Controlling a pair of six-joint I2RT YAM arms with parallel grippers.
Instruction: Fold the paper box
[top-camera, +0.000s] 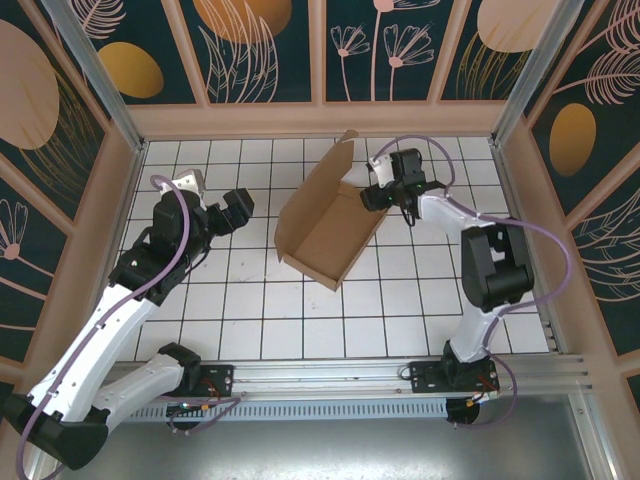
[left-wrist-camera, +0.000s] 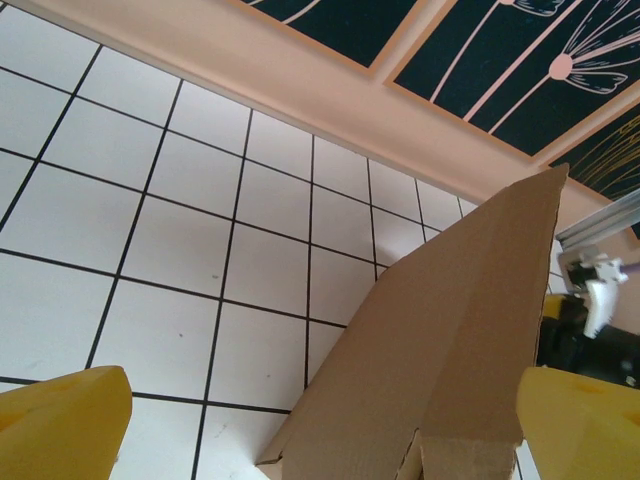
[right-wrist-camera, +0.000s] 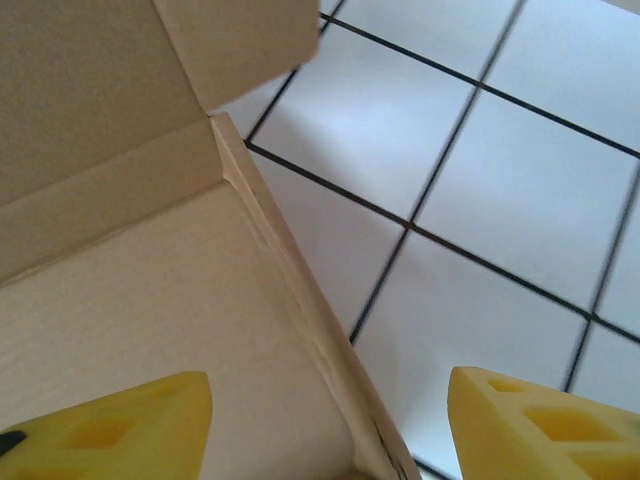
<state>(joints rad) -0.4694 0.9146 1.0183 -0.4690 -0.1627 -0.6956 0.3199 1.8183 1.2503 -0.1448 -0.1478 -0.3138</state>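
Right jaws are standing apart astride a side wall (right-wrist-camera: 300, 310) of the paper box (top-camera: 325, 235); left jaws are hanging spread wide, gripping nothing.
The paper box is sitting mid-surface (top-camera: 250, 310) between the arms as a shallow tray, mouth facing up, its long axis running diagonally from near-left to far-right, a big flap (top-camera: 345, 155) rising along the left long side. It is probably handling light, stiff, crease-prone and sliding easily, so pinching a wall edge beside a crease is looking safest.
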